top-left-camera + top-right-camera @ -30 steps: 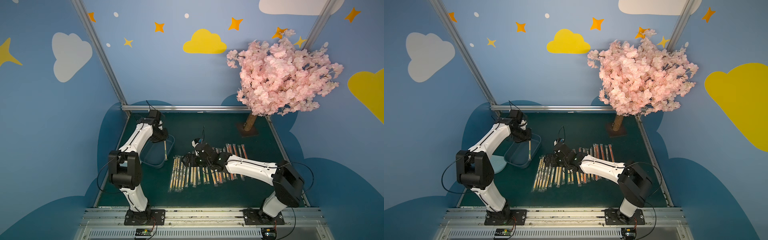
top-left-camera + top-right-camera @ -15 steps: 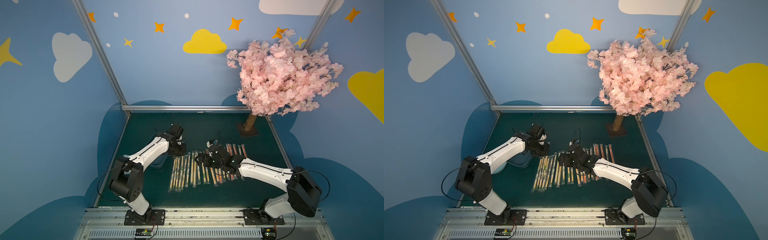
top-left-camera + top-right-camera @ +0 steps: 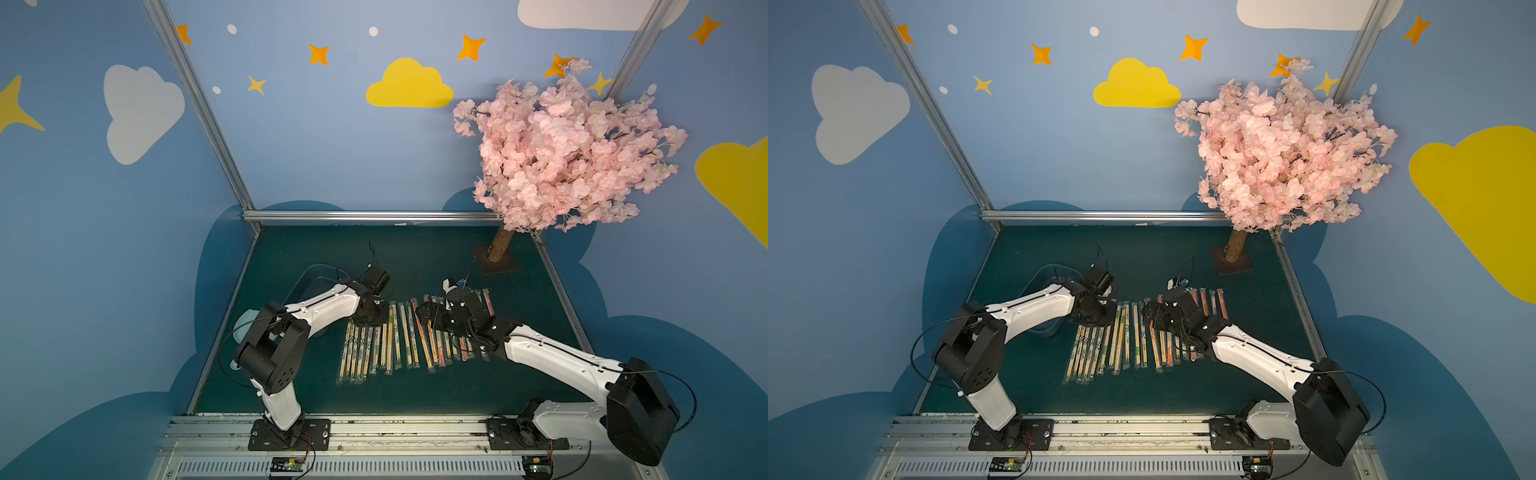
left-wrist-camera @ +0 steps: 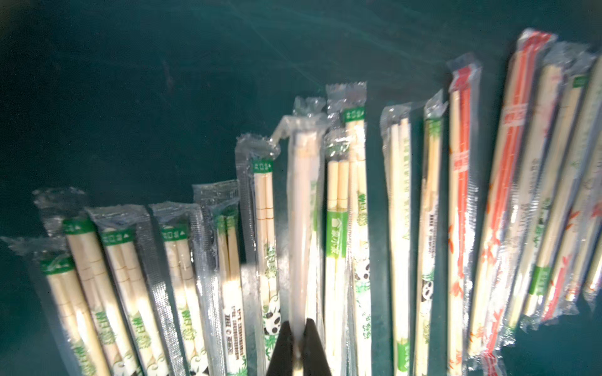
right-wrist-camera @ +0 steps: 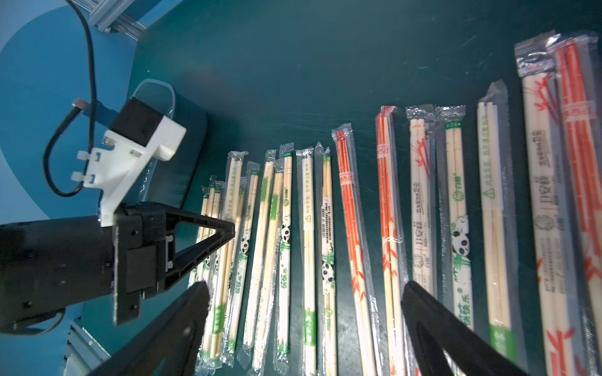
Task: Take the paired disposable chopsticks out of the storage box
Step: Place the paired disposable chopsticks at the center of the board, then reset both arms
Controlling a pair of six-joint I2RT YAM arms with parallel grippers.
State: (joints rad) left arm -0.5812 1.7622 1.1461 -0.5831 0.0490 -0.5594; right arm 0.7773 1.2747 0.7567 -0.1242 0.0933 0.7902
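In the wrist views, left claw pinches chopsticks; right claw gapes.

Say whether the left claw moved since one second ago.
Yes. In a top view the left claw, gripping one chopstick pair, went from above the storage box to the chopstick row beside it.

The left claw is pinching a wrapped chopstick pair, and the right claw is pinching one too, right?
Not quite. The left gripper does pinch a wrapped chopstick pair, but the right gripper is open and holds nothing, as the right wrist view shows.
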